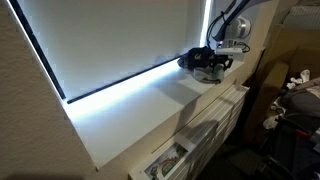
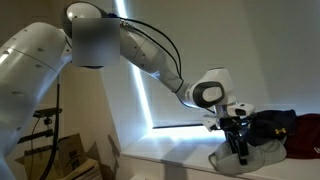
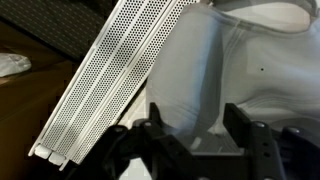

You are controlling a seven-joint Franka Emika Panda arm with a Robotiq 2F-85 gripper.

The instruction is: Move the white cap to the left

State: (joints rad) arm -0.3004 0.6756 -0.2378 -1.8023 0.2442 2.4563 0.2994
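Observation:
The white cap lies on the white shelf top below the window, its pale fabric filling the wrist view. My gripper is right over it, fingers pointing down. In the wrist view the gripper is open, its two black fingers straddling a fold of the cap's fabric. The dark cap sits just behind the white cap. In an exterior view the gripper is at the far end of the shelf top next to the dark cap; the white cap is visible there.
The long white shelf top runs along a window with a drawn blind. A perforated white panel lies below the shelf top. A white radiator with a picture on top is below. Clutter stands past the shelf's end.

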